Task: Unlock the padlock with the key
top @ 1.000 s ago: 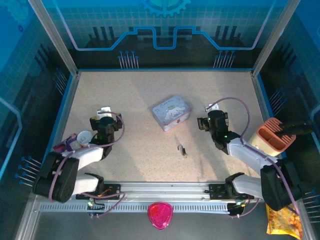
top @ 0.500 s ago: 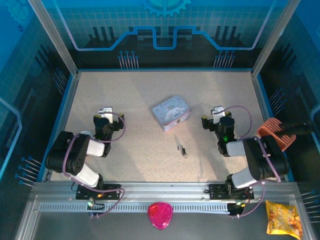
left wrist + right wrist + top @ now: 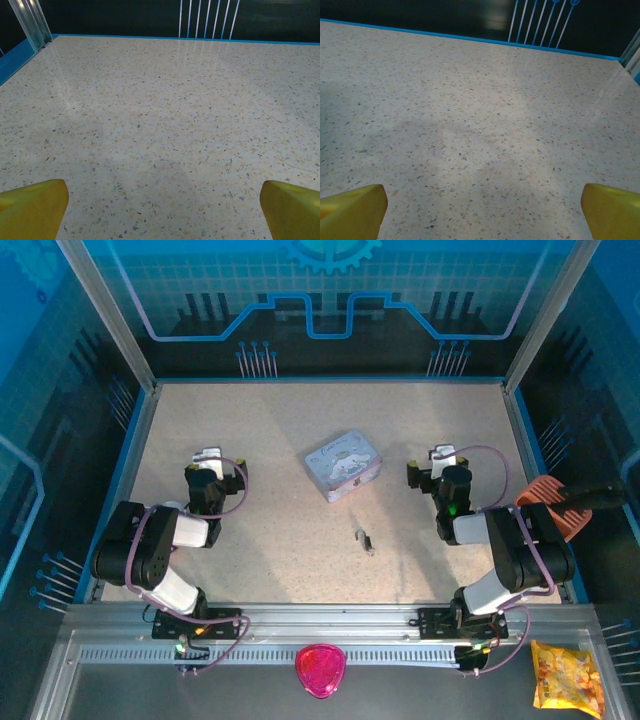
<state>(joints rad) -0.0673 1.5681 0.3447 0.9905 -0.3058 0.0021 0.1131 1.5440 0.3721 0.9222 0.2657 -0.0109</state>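
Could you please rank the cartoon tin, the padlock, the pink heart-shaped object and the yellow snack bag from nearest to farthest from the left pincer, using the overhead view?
From the left pincer:
1. Cartoon tin, to its right, mid-table.
2. Padlock, further right and closer to the arm bases.
3. Pink heart-shaped object, on the front rail.
4. Yellow snack bag, at the near right corner.

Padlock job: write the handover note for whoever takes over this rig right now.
Left gripper: open, holding nothing, on the left side of the table.
Right gripper: open, holding nothing, on the right side.
Padlock and key: close together on the table, nearer the arms than the blue tin, touched by neither gripper.
Done: cannot tell; too small to see whether the lock is open.
Left: probably check the lock, then grasp the key and unlock if needed.
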